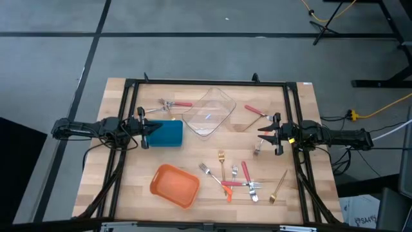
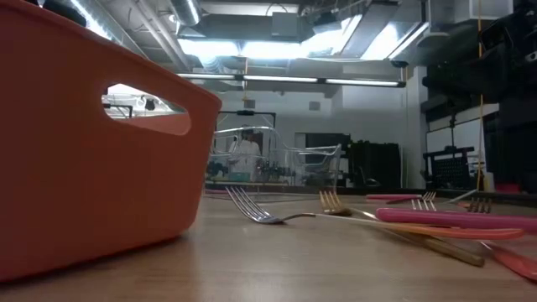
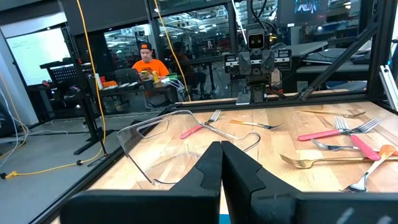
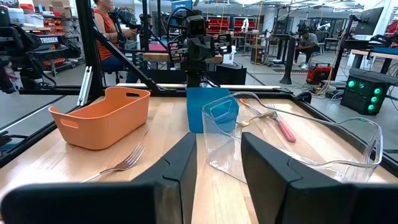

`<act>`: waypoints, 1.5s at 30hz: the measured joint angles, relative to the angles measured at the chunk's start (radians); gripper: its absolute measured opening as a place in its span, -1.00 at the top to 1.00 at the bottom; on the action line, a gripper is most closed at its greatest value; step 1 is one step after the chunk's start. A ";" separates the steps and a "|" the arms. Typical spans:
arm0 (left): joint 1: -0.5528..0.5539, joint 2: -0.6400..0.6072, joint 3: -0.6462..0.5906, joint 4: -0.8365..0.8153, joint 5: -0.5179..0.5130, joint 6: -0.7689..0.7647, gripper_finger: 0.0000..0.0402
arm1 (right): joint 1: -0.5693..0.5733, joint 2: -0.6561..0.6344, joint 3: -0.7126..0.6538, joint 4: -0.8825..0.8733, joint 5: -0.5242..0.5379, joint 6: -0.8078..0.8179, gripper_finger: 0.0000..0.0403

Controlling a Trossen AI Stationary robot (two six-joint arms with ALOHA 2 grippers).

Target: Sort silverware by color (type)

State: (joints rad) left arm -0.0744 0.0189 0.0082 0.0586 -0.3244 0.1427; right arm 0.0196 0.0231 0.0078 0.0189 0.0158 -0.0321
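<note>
Several thin forks lie flat on the wooden table. A mixed cluster [image 1: 233,178] near the front holds gold, red-handled and orange-handled ones. A gold fork [image 1: 278,187] lies to its right. One red-handled fork [image 1: 175,103] lies at the far left and another [image 1: 255,112] at the far right. A small fork [image 1: 257,149] lies just near my right gripper. My left gripper [image 1: 156,127] is shut and empty, over the left edge of the blue container [image 1: 170,133]. My right gripper [image 1: 261,133] is open and empty, to the right of the clear container [image 1: 209,113].
An orange container [image 1: 174,185] stands at the front left and fills the left of the low view [image 2: 84,151]. A black frame [image 1: 206,83] runs around the table. People sit at desks in the room beyond [image 3: 148,62].
</note>
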 joint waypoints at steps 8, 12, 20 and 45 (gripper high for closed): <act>0.000 0.000 0.000 0.000 0.000 0.000 1.00 | 0.000 0.000 0.000 0.001 0.000 0.000 0.42; 0.000 0.000 0.000 0.000 0.000 0.000 1.00 | 0.000 0.000 0.000 0.001 0.000 0.000 0.42; 0.000 0.000 0.000 0.000 0.000 0.000 1.00 | 0.000 0.000 0.000 0.004 -0.001 0.124 0.42; 0.000 0.000 0.000 0.000 0.000 0.000 1.00 | 0.000 0.000 0.000 0.016 0.019 0.350 0.17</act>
State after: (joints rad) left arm -0.0746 0.0189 0.0082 0.0586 -0.3244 0.1425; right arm 0.0193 0.0229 0.0076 0.0353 0.0349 0.3180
